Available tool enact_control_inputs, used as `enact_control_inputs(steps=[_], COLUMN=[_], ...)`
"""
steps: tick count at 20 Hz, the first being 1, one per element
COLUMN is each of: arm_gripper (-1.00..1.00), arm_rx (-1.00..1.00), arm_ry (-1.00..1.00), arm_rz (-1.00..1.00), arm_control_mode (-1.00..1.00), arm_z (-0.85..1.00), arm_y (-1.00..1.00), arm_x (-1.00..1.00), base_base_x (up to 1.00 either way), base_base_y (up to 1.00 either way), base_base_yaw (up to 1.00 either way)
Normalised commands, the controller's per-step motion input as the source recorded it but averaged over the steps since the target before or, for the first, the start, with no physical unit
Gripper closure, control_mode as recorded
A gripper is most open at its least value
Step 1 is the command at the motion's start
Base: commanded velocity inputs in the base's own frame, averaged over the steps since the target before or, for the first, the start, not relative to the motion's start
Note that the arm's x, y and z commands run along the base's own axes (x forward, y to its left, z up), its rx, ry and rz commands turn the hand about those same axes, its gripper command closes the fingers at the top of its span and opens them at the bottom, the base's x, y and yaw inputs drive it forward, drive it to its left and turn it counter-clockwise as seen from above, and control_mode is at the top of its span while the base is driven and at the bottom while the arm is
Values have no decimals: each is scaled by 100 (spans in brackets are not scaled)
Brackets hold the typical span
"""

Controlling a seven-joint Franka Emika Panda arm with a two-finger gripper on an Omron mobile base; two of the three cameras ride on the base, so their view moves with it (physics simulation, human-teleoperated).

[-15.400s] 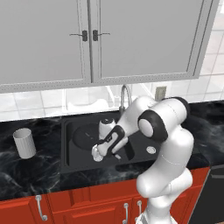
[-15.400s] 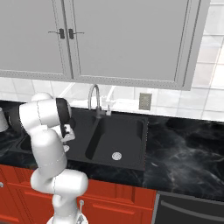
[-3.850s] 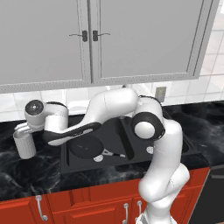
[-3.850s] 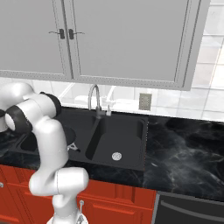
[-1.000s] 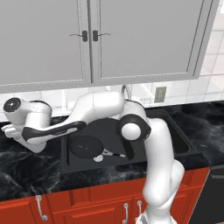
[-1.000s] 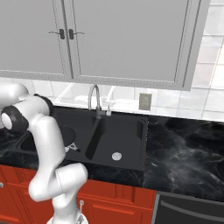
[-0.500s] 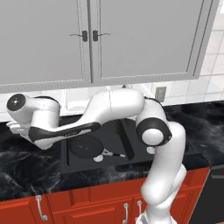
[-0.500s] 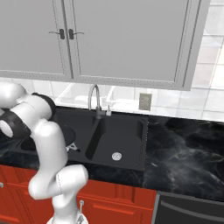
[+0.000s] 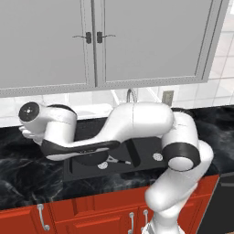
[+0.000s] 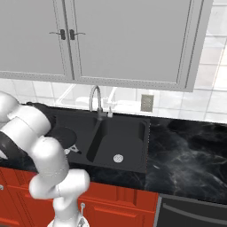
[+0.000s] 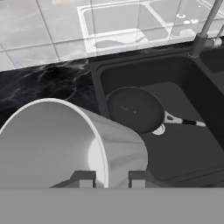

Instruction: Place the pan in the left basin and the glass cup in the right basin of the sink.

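1. Cup job now: the glass cup (image 11: 65, 144), big at lower left of hand view, is clamped in the gripper (image 11: 113, 178).
2. Pan (image 11: 135, 109) sits mid-frame in the left basin (image 11: 183, 148), so that part looks done.
3. Cup is held roughly upright, open mouth toward cam, long way running mostly up and down.
4. Carry it slow over to the right basin (image 10: 126, 137), keep clear of the faucet (image 10: 94, 99), lower, then let go.

Appearing as a rendered home kitchen: grey wall cabinets (image 10: 128, 40), white tiled backsplash (image 10: 213, 95), black marble counter (image 10: 186, 153), red base cabinets (image 10: 119, 208), sink (image 10: 128, 166) ahead of the pincer.
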Motion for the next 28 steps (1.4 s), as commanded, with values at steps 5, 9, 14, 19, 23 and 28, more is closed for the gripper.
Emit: enact_control_inputs(steps=[5,9,14,19,23,28], arm_gripper=[100,100,100,100,100,100], arm_rx=[17,25,34,33,18,-2], arm_ry=[-3,-2,0,1,5,6], arm_rz=[-14,-5,0,0,5,15], arm_control_mode=[-100,-100,-100,-100,-100,-100], arm_z=[5,23,4,0,0,0], arm_y=[-64,-51,-52,-59,-56,-41], arm_x=[-26,-26,-11,0,0,0], base_base_x=[0,0,0,0,0,0], base_base_y=[0,0,0,0,0,0], base_base_yaw=[0,0,0,0,0,0])
